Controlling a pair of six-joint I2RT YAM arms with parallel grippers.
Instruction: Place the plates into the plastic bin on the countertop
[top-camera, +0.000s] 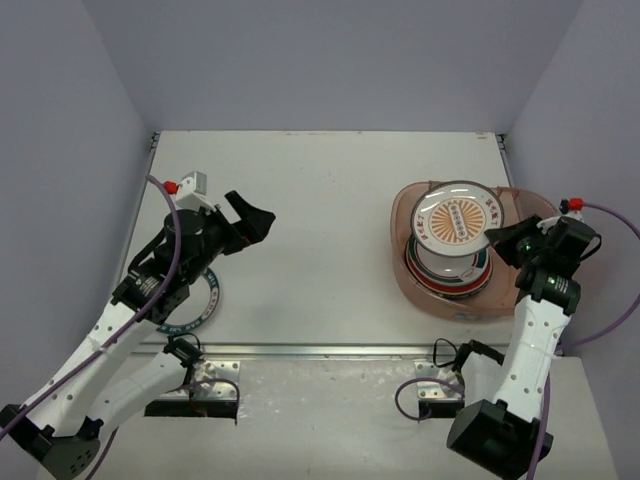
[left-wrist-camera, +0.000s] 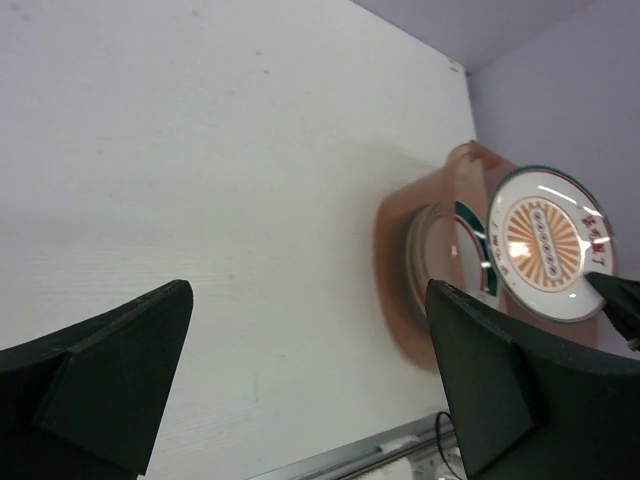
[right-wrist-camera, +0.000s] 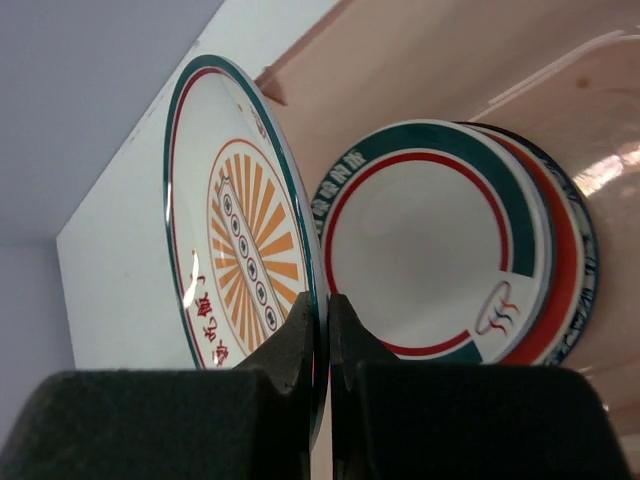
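Over the plastic bin (top-camera: 398, 228), right gripper (right-wrist-camera: 325, 312) pinches orange-centred plate (top-camera: 458, 220); left gripper (top-camera: 250, 215) gapes

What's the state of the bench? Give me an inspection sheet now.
Surface: white countertop, metal front edge.
Job's things: orange-centred plate held over the plastic bin; stacked plates inside it; one teal-rimmed plate on the countertop under the left arm.
Clutter: nothing seen.
Grippers: left gripper open, empty; right gripper shut on the orange-centred plate's rim.
Cables: purple cables trail from both arms.
Surroundings: lavender walls.
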